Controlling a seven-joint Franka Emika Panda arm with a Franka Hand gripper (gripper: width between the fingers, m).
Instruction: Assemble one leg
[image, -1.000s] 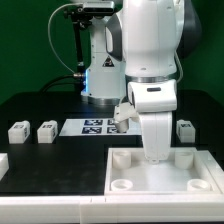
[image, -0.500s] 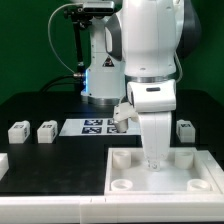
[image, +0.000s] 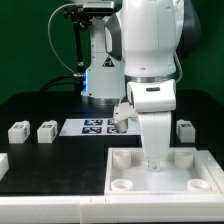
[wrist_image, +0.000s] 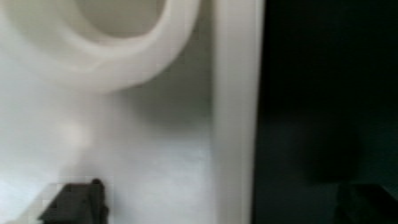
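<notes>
The large white tray (image: 165, 175) lies at the front of the exterior view's right, with round sockets in its corners. My gripper (image: 155, 160) hangs straight down over the tray's far edge, fingertips at or just above its surface. In the wrist view the gripper (wrist_image: 210, 205) is open and empty. One black fingertip (wrist_image: 71, 203) shows over the white tray (wrist_image: 160, 130) beside a round socket (wrist_image: 125, 30). The other side is lost in the dark. Small white legs stand on the black table: two at the left (image: 17, 130) (image: 46, 130) and one at the right (image: 185, 128).
The marker board (image: 92, 126) lies mid-table behind the tray, with a small white part (image: 122, 117) at its right end. Another white piece (image: 2, 162) pokes in at the left edge. The robot base (image: 100, 75) stands at the back.
The gripper has opened. Nothing else has moved.
</notes>
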